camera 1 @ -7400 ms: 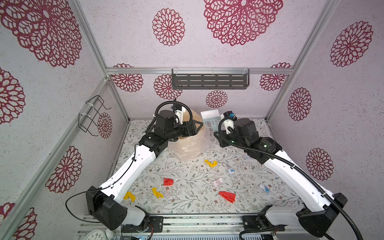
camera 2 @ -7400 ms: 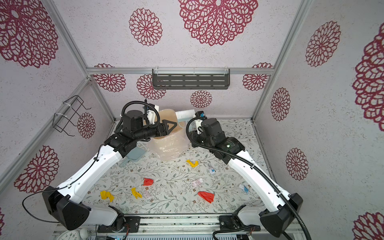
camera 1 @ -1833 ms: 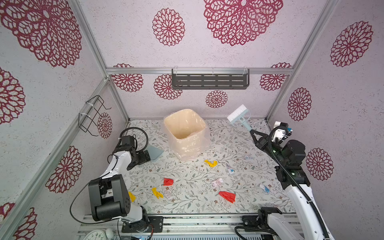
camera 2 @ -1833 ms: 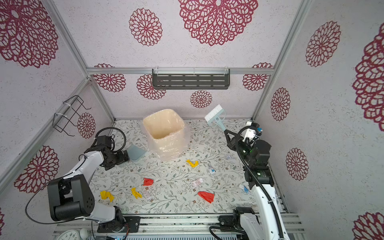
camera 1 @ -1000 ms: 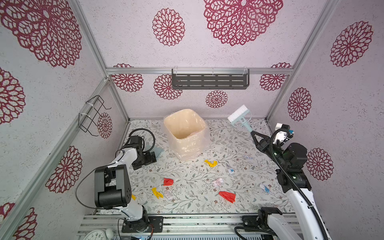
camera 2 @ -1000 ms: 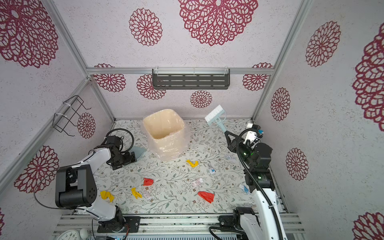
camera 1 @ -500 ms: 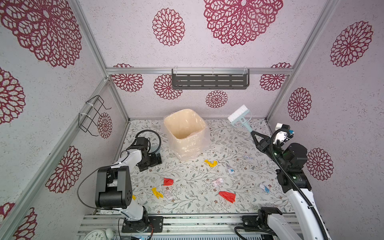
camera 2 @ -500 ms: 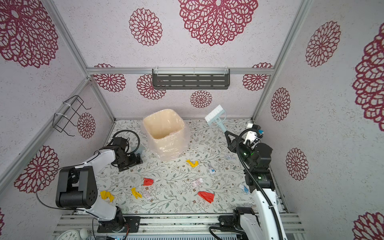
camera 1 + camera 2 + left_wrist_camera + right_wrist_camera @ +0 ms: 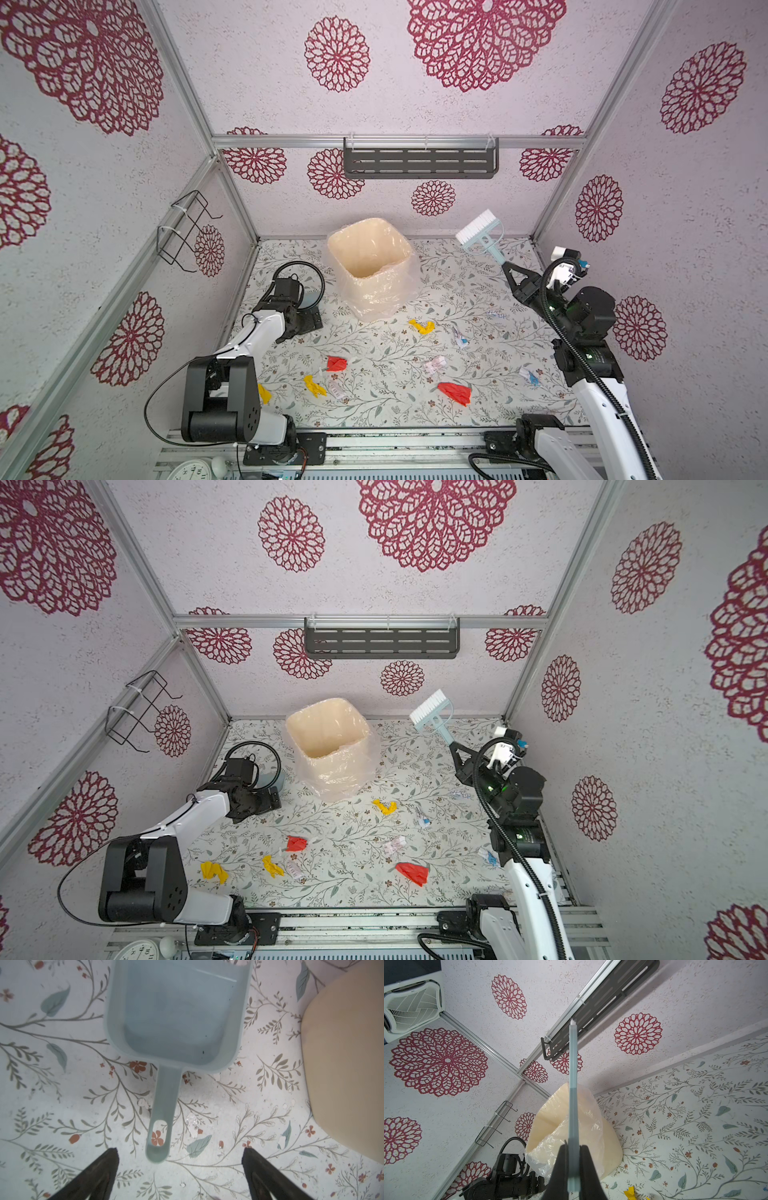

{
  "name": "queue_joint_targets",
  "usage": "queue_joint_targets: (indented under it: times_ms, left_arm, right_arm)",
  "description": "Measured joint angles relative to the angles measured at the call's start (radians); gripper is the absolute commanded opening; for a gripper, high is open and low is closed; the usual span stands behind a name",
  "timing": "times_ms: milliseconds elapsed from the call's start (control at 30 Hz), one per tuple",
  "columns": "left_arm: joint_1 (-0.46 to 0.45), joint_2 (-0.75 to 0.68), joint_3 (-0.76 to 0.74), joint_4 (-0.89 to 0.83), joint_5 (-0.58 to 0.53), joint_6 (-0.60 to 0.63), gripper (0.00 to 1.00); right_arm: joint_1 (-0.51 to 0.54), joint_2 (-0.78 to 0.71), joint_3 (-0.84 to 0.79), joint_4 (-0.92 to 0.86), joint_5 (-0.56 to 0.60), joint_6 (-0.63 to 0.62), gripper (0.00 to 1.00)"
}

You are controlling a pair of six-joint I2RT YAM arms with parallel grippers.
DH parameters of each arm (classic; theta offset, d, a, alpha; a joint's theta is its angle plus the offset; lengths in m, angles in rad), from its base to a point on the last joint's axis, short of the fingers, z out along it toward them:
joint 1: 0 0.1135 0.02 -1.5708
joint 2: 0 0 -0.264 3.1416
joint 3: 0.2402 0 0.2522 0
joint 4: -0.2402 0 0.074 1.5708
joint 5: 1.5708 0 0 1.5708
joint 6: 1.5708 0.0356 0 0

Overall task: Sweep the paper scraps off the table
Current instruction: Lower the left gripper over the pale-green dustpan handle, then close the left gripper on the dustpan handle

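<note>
Several paper scraps lie on the leafy-print table (image 9: 478, 299): a red one (image 9: 336, 363), three yellow ones (image 9: 422, 326), a larger red one (image 9: 411, 872), and white bits (image 9: 434, 365). The pale blue-grey dustpan (image 9: 176, 1012) lies flat left of the bin. My left gripper (image 9: 180, 1152) hangs open over it, and the handle's end (image 9: 158, 1155) sits between the spread fingers without touching them. In both top views this gripper (image 9: 309, 322) mostly hides the pan. My right gripper (image 9: 573, 1147) is shut on the brush handle (image 9: 573, 1084), holding the brush head (image 9: 478, 226) up at the back right.
A beige bin (image 9: 370, 257) lined with a clear bag stands at the back middle, close to the dustpan. A dark shelf (image 9: 419, 162) hangs on the back wall. A wire rack (image 9: 187, 232) sticks out from the left wall.
Both arms have left the bin. Over the last second the open left gripper has moved right above the table to the dustpan's handle. The right arm holds the brush still.
</note>
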Motion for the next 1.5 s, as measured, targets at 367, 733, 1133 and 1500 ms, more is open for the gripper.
queue_joint_targets:
  times_ms: [367, 733, 1133, 1500]
  left_arm:
    - [-0.001, 0.151, 0.018, 0.052, -0.022, -0.006, 0.83]
    - [-0.029, 0.167, 0.024, 0.084, 0.032, -0.047, 0.79]
    - [-0.064, 0.153, -0.020, 0.140, -0.027, -0.110, 0.69]
    - [-0.066, 0.137, -0.075, 0.186, -0.069, -0.150, 0.58]
  right_arm:
    - [-0.002, 0.000, 0.000, -0.001, 0.000, 0.000, 0.00]
    - [-0.003, -0.006, 0.000, -0.008, 0.000, -0.001, 0.00]
    - [-0.003, -0.006, 0.000, -0.008, 0.000, -0.001, 0.00]
    - [-0.003, -0.006, 0.000, -0.008, 0.000, -0.001, 0.00]
